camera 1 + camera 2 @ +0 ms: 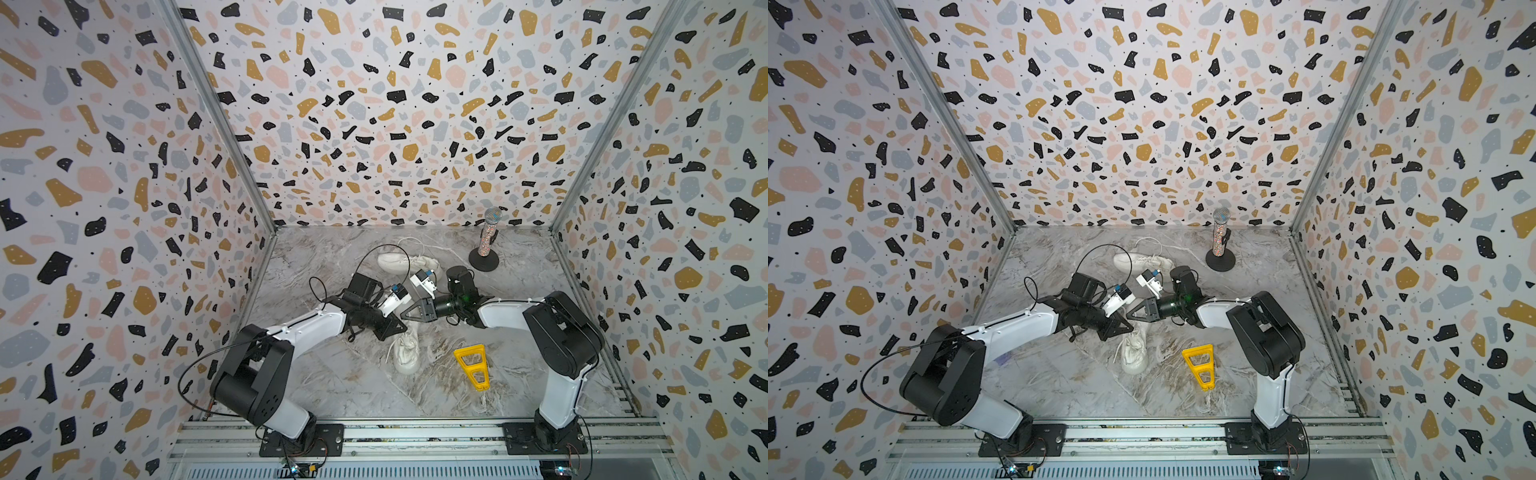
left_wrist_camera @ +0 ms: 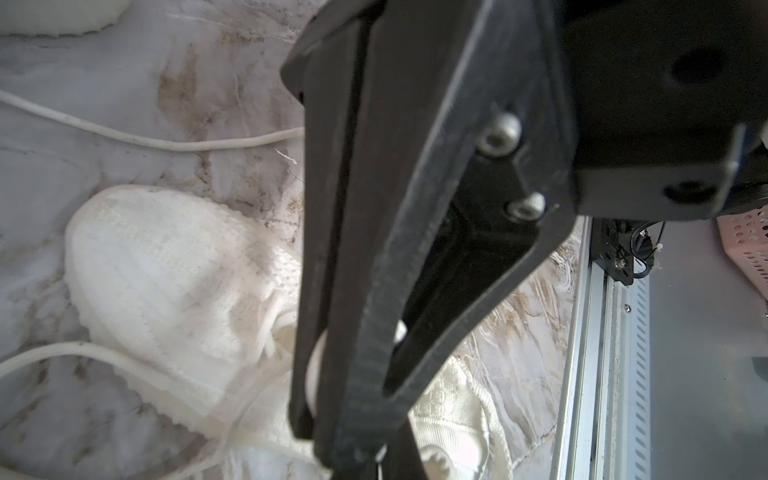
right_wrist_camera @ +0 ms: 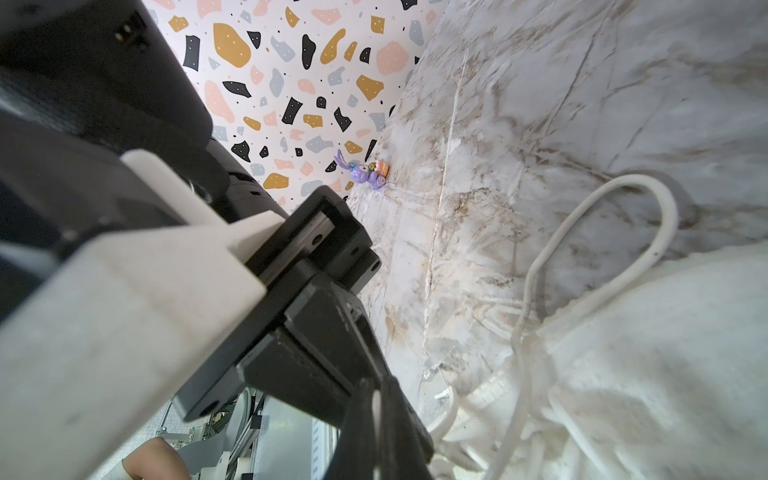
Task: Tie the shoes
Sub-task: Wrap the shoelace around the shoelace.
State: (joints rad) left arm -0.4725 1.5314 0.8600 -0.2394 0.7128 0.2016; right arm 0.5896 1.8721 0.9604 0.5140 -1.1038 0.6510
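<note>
The right gripper [image 1: 409, 312] pinched a lace [image 3: 376, 405] over the near shoe [image 1: 405, 353] on the table [image 1: 332, 386], the state of the left gripper [image 1: 398, 328] unclear, so a hard pull risked slipping the lace or dragging the shoe.

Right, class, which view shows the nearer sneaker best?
The left wrist view: the nearer sneaker is close, its knit toe clear. Both top views show it small and partly covered; the right wrist view, only a blurred part.

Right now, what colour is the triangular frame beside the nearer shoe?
Triangular frame: yellow, clearest in a top view.
</note>
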